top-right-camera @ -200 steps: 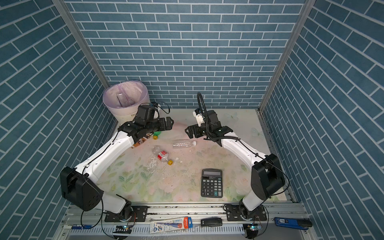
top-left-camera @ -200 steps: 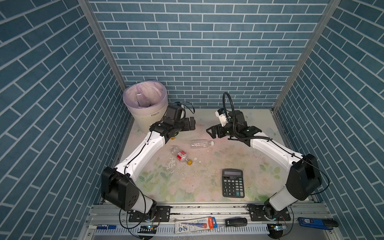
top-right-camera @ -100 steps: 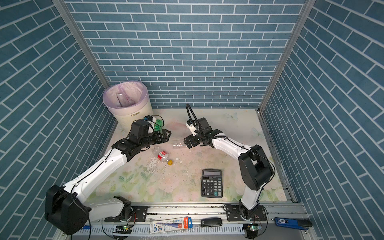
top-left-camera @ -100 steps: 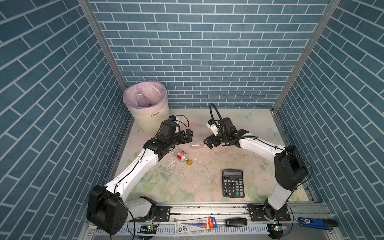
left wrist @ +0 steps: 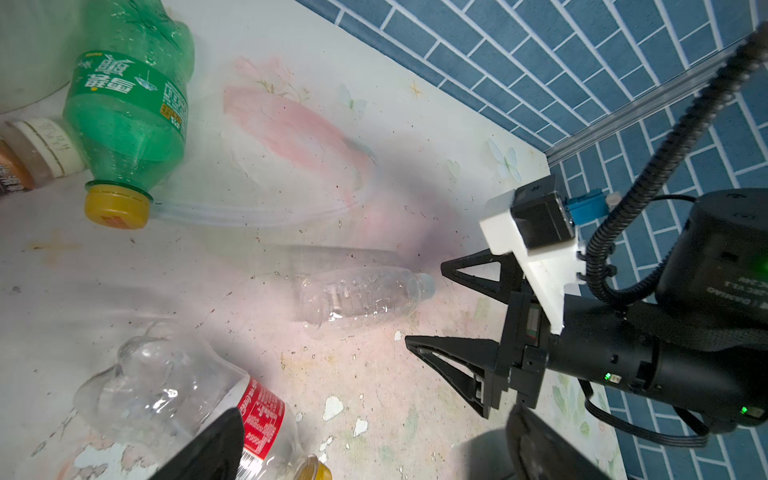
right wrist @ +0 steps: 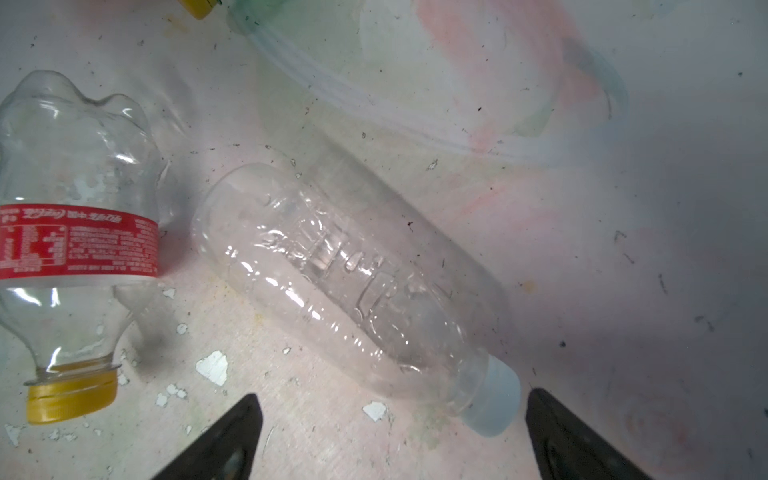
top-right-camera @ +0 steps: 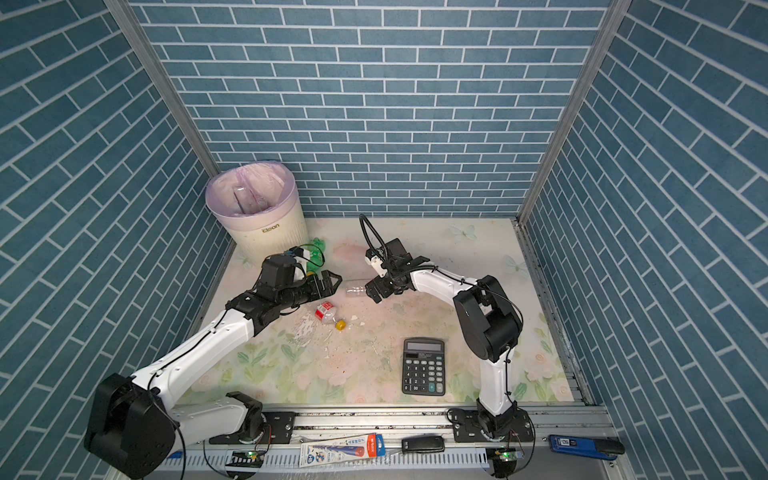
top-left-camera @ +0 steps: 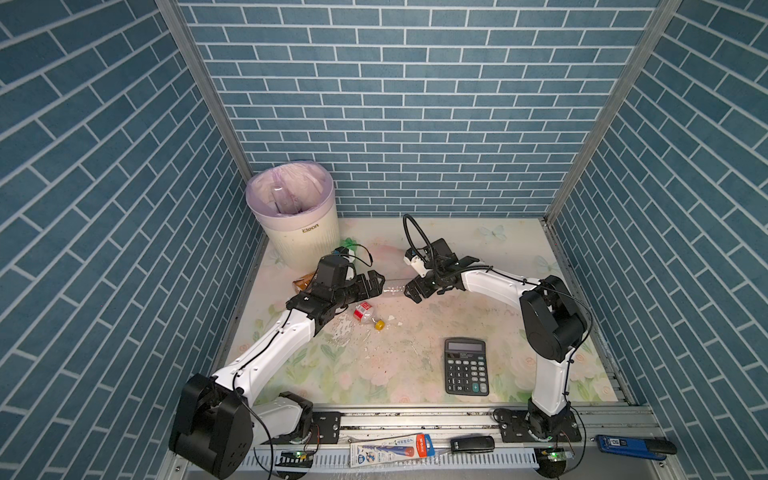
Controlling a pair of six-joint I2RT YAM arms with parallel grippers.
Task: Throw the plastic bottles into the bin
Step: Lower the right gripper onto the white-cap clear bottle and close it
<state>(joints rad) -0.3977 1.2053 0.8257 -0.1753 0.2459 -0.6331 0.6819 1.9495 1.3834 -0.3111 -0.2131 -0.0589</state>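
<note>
Near the middle of the worktop (top-left-camera: 498, 332), toward its far edge, a clear bottle (right wrist: 353, 291) lies on its side: no label, ribbed and slightly dented, with a pale bluish cap. The cap points into my right claw (right wrist: 392, 397), whose jaws are spread wide and hold nothing; the cap sits just beside 1 finger. My left claw (top-left-camera: 374, 284), equally wide and empty, faces the bottle's base. The bin (top-left-camera: 299, 237) stands in the far left corner.

Shows a clear, pale-capped plastic bottle (right wrist: 345, 286) lying beside a red-labelled, yellow-capped clear bottle (right wrist: 75, 232), cap toward the spread-wide right gripper (right wrist: 395, 397).
</note>
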